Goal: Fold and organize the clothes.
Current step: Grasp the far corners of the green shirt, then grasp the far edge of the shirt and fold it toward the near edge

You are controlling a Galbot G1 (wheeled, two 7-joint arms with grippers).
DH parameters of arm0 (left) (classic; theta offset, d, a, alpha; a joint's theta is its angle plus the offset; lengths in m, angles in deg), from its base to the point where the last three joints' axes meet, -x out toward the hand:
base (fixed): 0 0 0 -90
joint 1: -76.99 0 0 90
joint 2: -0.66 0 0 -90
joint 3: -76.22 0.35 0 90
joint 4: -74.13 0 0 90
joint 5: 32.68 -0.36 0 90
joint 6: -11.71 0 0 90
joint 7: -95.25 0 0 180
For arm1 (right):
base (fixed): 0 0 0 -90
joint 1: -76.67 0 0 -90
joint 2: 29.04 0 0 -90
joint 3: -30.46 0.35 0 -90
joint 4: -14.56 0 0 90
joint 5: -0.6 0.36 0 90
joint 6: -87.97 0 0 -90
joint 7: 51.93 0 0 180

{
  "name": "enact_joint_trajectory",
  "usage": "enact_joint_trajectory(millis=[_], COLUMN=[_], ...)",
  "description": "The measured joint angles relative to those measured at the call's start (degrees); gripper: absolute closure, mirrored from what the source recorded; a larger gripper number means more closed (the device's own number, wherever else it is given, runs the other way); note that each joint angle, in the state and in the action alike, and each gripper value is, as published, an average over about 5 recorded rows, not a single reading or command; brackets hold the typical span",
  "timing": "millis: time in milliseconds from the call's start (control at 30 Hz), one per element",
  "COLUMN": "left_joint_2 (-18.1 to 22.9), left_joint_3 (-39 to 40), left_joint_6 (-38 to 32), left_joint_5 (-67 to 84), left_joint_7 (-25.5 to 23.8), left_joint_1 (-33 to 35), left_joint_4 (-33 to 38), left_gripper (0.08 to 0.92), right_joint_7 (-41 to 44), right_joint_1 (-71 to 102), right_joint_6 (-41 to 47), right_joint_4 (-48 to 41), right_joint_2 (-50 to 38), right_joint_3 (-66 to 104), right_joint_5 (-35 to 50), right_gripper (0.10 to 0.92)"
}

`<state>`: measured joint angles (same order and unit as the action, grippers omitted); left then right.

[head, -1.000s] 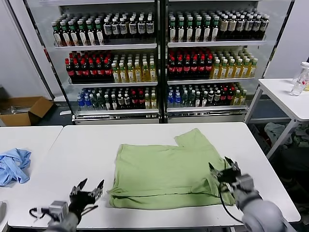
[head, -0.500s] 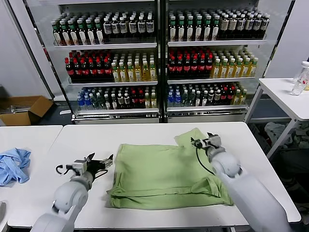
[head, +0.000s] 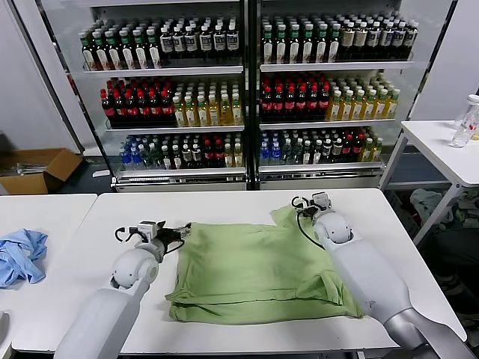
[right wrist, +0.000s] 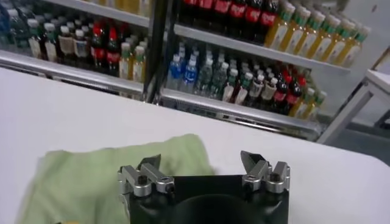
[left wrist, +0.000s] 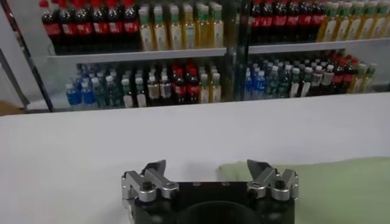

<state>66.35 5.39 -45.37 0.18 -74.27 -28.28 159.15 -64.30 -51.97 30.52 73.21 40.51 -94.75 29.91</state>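
Observation:
The light green T-shirt (head: pixel 258 269) lies partly folded on the white table (head: pixel 112 217), one sleeve sticking out at its far right corner. My left gripper (head: pixel 179 232) is open and empty at the shirt's far left corner; in the left wrist view that corner (left wrist: pixel 317 182) lies beside my open left gripper (left wrist: pixel 207 165). My right gripper (head: pixel 303 202) is open and empty over the far sleeve. In the right wrist view the sleeve (right wrist: pixel 91 176) lies under my open right gripper (right wrist: pixel 201 159). No print shows.
A light blue garment (head: pixel 21 256) lies on the adjoining table at the left. Glass-door fridges full of bottles (head: pixel 247 90) stand behind the table. A second white table (head: pixel 449 149) with a bottle stands at the far right. A cardboard box (head: pixel 34 170) sits on the floor.
Both arms have swung from the table's near edge to the shirt's far edge: the left to the far left corner, the right to the far sleeve. The shirt has not moved.

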Motion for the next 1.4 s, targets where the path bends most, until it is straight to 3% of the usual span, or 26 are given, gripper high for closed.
enact_joint_trajectory(millis=[167, 867, 1033, 1400], left_joint_2=[0.8, 2.2, 1.5, -1.3], left_joint_3=[1.0, 2.7, 2.0, -2.0], left_joint_6=[0.0, -0.2, -0.8, -3.4], left_joint_5=[0.1, 0.3, 1.4, 6.1], left_joint_7=[0.2, -0.2, -0.3, -0.6], left_joint_1=[-0.9, -1.4, -0.6, 5.1], left_joint_4=[-1.6, -3.7, -2.1, 8.9], left_gripper=[0.209, 0.804, 0.898, 0.906], right_joint_7=[0.5, 1.8, 1.4, -0.1], right_joint_1=[-0.5, 0.2, 1.4, 6.8], right_joint_6=[0.1, 0.0, -0.7, -1.3], right_joint_4=[-1.4, -1.7, 2.0, 17.7], right_joint_2=[0.7, 0.1, -0.9, -5.8], right_joint_3=[-0.3, -0.6, -0.3, 4.0], right_joint_5=[0.1, 2.1, 2.5, 4.6], right_gripper=[0.327, 0.907, 0.917, 0.917])
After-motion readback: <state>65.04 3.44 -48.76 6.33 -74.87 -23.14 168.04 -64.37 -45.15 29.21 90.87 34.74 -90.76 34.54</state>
